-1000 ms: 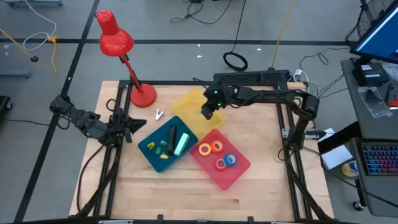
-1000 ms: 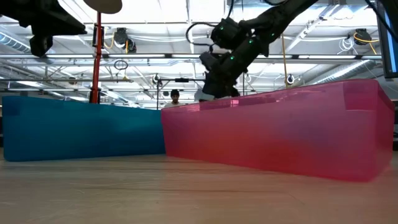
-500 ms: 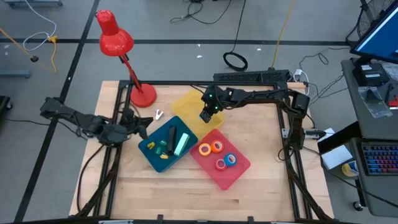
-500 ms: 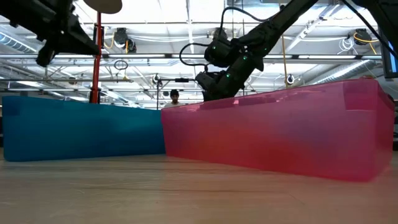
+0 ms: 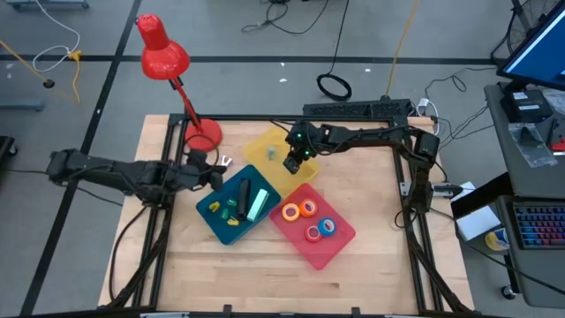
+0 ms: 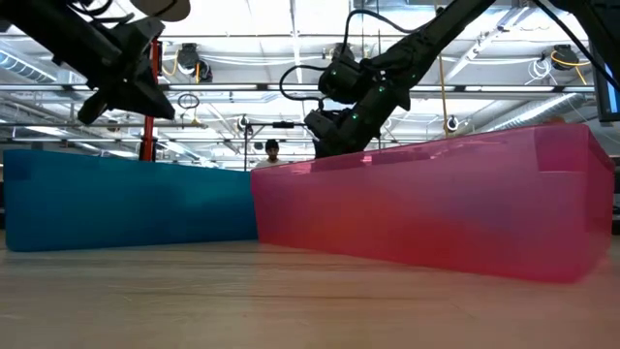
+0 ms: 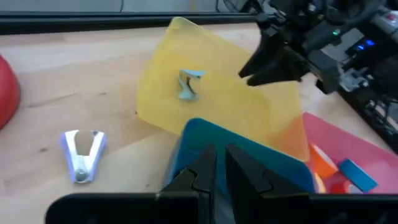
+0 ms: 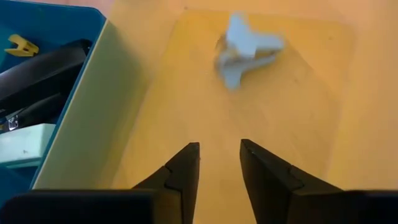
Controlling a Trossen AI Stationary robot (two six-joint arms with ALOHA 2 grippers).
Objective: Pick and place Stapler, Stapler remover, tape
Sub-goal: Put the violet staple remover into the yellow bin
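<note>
A white stapler remover (image 5: 226,162) (image 7: 82,154) lies on the bare wood beside the blue tray (image 5: 214,218). My left gripper (image 5: 214,177) (image 7: 219,165) hovers shut over that tray's far-left corner, just near of the remover. A pale blue-grey stapler remover (image 5: 267,151) (image 8: 244,50) lies in the yellow tray (image 5: 261,139). My right gripper (image 5: 290,165) (image 8: 219,155) hangs open above the yellow tray, apart from it. A black stapler (image 5: 244,194) and a green one (image 5: 258,205) lie in the blue tray. Tape rolls (image 5: 300,210) sit in the pink tray (image 5: 342,240).
A red desk lamp stands with its base (image 5: 203,134) at the table's far-left part, close to the white remover, its head (image 5: 161,49) beyond the edge. Small yellow pieces (image 5: 231,215) lie in the blue tray. Bare wood spreads along the near side.
My left arm has stretched out from the table's left edge toward the middle, bringing its gripper up to the blue tray's far-left corner by the white remover. My right gripper has shifted only slightly over the yellow tray.
</note>
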